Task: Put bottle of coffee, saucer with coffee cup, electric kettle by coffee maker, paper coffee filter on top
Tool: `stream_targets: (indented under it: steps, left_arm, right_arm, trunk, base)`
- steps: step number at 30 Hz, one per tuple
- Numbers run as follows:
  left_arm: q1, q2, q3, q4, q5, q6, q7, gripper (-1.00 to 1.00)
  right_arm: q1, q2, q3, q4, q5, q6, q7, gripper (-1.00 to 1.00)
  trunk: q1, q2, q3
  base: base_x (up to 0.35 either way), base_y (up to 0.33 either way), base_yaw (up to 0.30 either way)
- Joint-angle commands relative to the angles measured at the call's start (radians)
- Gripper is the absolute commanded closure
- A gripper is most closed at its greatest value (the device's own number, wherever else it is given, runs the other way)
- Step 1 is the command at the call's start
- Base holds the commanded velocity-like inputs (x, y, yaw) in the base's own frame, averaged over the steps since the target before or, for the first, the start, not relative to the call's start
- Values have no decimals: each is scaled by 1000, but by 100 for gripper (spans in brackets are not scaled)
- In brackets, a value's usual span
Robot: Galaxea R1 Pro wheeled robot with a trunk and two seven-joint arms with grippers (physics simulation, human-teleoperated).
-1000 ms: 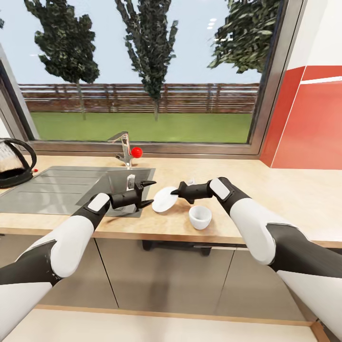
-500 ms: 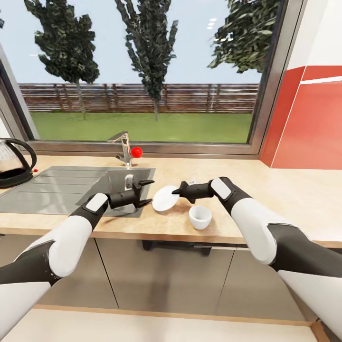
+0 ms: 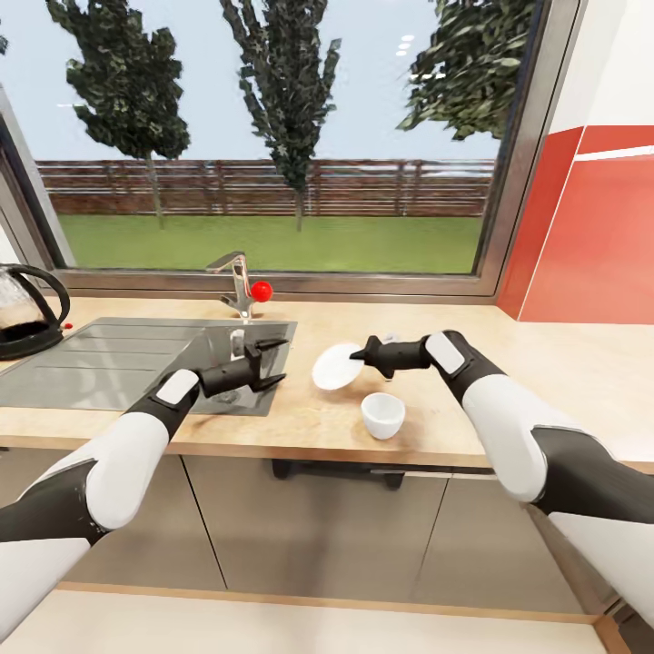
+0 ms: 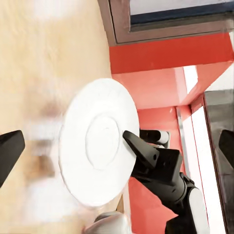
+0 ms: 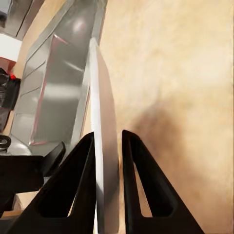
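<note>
So far the saucer point(image 3: 338, 366) is off the desk point(image 3: 563, 381), held tilted on edge just right of the frame's middle in the head view, with the right hand point(image 3: 369, 352) pinching its rim: the right wrist view shows the thin white plate point(image 5: 103, 146) standing between the two dark fingers point(image 5: 73, 190), which press on it from both sides. Just below it in the frame the coffee cup point(image 3: 382, 415) sits upright on the wood near the front edge, apart from the plate and not yet on it. Left of the saucer, the left hand point(image 3: 270, 361) hovers over the near corner of the sink point(image 3: 136, 359) with its fingers spread and nothing between them; from its wrist camera the saucer's face point(image 4: 97, 146) is seen with the right hand's finger across its rim. At the far left edge of the head view stands the electric kettle point(image 3: 23, 309) on the desk beyond the sink, well apart from the plate and cup. By my judgement the station is barely begun: the saucer is in the grip but not set down, the cup waits to go on it, the kettle looks unmoved, and the bottle, the filter and the placing beside the coffee maker all seem to remain, though these pictures cannot confirm that
</note>
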Motion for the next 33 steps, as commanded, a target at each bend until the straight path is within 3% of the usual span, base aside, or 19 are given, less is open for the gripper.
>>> stream_targets:
  steps: [1,4,8,12,16,20,22,23,24,26,27,30,31,33]
  left_arm:
    - [-1,0,3,-5,-8,4,-48,-100]
    - [-1,0,2,-24,-8,4,-99,-100]
    - [-1,0,2,-33,-8,4,-123,-100]
    - [-1,-1,2,-34,-8,5,-128,-100]
    - [-1,-4,3,-34,-8,5,-153,-100]
    - [-1,-7,-11,-30,-8,5,-256,-100]
    - [-1,-7,-54,-31,-8,5,-299,-100]
    - [-1,-5,-99,-31,-8,5,-333,-100]
    - [-1,-2,-167,-30,-8,5,-412,-100]
    - [0,2,-230,-30,-8,4,-510,-100]
    - [1,3,-282,-31,-8,2,-578,-100]
    - [4,3,-388,-32,-8,-1,-678,-100]
    - [10,2,-483,-32,-8,-10,-753,-100]
    - [27,1,-580,-33,-8,-34,-837,-100]
  right_arm:
    - [-1,-12,-8,-20,10,5,7,100]
    - [-3,-41,-8,-35,9,7,7,100]
    - [-11,-74,-8,-41,5,7,10,100]
    - [-14,-83,-8,-50,0,6,10,100]
    - [-14,-85,-8,-127,-7,8,11,100]
    - [-14,-87,-8,-184,-19,10,12,100]
    - [-14,-87,-8,-211,-24,11,12,100]
    - [-14,-87,-8,-233,-26,11,12,100]
    - [-14,-87,-8,-262,-28,11,12,100]
    - [-15,-89,-8,-280,-28,12,12,100]
    - [-15,-92,-8,-288,-29,12,12,100]
    - [-16,-95,-8,-294,-30,13,12,100]
    - [-16,-97,-8,-297,-30,12,12,100]
    - [-16,-98,-8,-298,-30,12,12,100]
  trunk:
    - [0,0,-1]
    - [0,0,-1]
    - [0,0,-1]
    - [0,0,-1]
    - [0,0,-1]
    - [0,0,-1]
    - [0,0,-1]
    - [0,0,-1]
    - [0,0,-1]
    - [0,0,-1]
    - [0,0,-1]
    - [0,0,-1]
    - [0,0,-1]
    - [0,0,-1]
  base:
    - [0,0,0]
    - [0,0,0]
    - [-71,0,0]
    - [-263,0,0]
    - [-169,0,0]
    - [-168,0,0]
    - [-234,0,0]
    - [-141,0,0]
    - [-72,0,0]
    - [-42,0,0]
    - [-24,0,0]
    - [-15,0,0]
    - [-8,0,0]
    - [-6,0,0]
